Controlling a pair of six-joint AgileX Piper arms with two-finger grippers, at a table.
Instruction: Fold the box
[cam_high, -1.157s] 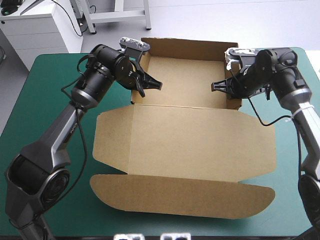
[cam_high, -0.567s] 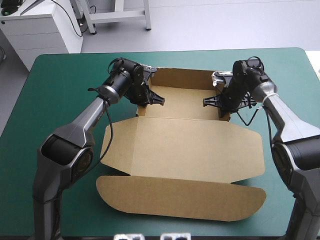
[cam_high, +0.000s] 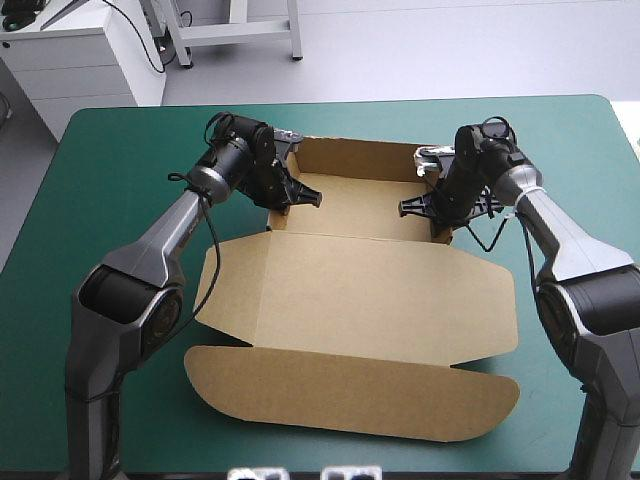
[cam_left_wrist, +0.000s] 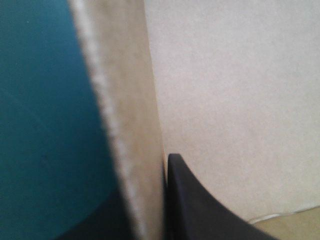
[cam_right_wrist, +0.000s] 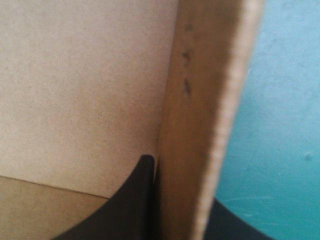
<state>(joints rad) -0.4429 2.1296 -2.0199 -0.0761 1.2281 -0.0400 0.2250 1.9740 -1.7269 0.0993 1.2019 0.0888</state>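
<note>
Table, teal-green cover. The brown box sits around its middle, tray end toward the far edge and lid toward the near edge.

Left side: the left gripper reaches in over the tray's left side wall. Its jaws are nearly closed and pinch that wall, with one black finger inside the tray and the other outside against the cover. The wall stands upright.

Middle: the far wall is raised. The tray floor lies flat and bare between the two grippers.

Right side: we see the same thing mirrored. The right side wall is upright, and the right gripper has its jaws nearly closed on it, one finger on each face.

Progress, as we judge it: the tray is formed, with three walls up. We cannot tell whether the side walls are tucked and locked or only held in place by the grippers. The lid is spread flat toward the near edge, and its front flap is unfolded and curls up a little at the ends. What probably remains is seating the side walls so they stand on their own.
</note>
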